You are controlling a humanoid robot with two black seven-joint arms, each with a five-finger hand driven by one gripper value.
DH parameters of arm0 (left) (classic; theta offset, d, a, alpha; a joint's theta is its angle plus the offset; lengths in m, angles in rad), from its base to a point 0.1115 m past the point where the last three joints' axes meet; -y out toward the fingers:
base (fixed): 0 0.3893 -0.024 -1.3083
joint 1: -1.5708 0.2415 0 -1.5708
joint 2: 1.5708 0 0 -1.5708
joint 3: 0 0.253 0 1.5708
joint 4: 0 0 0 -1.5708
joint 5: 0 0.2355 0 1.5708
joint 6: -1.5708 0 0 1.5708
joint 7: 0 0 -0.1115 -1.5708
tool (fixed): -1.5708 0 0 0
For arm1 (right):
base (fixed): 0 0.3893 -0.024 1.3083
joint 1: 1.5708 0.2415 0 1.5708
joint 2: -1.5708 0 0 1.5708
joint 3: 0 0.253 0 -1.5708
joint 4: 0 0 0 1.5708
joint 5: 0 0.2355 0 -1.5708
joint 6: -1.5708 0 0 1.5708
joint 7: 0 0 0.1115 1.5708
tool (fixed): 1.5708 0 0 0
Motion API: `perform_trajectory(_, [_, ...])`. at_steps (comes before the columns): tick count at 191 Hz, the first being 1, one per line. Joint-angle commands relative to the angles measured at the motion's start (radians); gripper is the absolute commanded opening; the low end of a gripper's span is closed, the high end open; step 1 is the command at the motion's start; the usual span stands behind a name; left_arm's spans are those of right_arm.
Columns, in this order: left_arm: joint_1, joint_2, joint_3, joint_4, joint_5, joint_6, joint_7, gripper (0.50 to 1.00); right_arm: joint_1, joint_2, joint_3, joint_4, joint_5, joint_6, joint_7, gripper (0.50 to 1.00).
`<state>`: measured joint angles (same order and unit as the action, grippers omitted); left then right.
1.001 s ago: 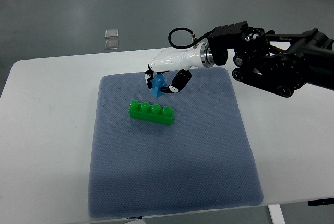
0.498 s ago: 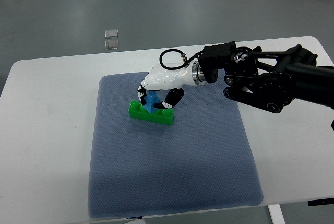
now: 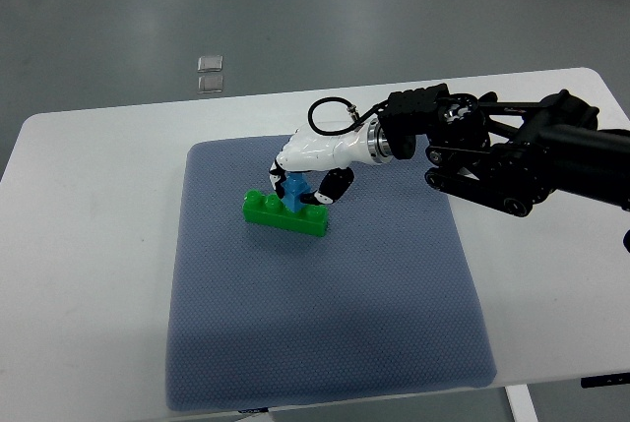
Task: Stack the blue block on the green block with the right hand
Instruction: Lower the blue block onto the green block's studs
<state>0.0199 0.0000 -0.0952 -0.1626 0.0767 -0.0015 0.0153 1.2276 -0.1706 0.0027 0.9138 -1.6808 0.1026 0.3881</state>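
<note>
Top view: the small blue plastic block (image 3: pixel 296 192), a second ago held clear above, is now just over the long green studded block (image 3: pixel 286 213), still gripped by the right hand (image 3: pixel 304 183); pressing it on and release remain.

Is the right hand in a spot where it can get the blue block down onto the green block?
Probably yes. The right hand is closed on the blue block, which sits right over the green block near its middle. Nothing else lies on the blue mat around them to block it.
</note>
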Motion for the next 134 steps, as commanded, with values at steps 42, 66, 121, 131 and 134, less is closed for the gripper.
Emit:
perform_trajectory(42, [0.000,0.000,-0.001,0.000,0.000,0.000,0.000,1.000,-0.003,0.010,-0.001,-0.006,-0.008,-0.003,-0.002,0.582])
perform_trajectory(66, [0.000,0.000,0.000,0.000,0.000,0.000,0.000,1.000,-0.005,0.010,-0.003,-0.007,-0.010,-0.008,-0.002,0.582])
perform_trajectory(121, [0.000,0.000,0.000,0.000,0.000,0.000,0.000,1.000,-0.013,0.010,-0.003,-0.019,-0.043,-0.023,0.000,0.582])
perform_trajectory(131, [0.000,0.000,0.000,0.000,0.000,0.000,0.000,1.000,-0.014,0.010,-0.004,-0.019,-0.045,-0.023,0.000,0.582])
perform_trajectory(134, [0.000,0.000,0.000,0.000,0.000,0.000,0.000,1.000,-0.014,0.010,-0.004,-0.019,-0.045,-0.023,0.000,0.582])
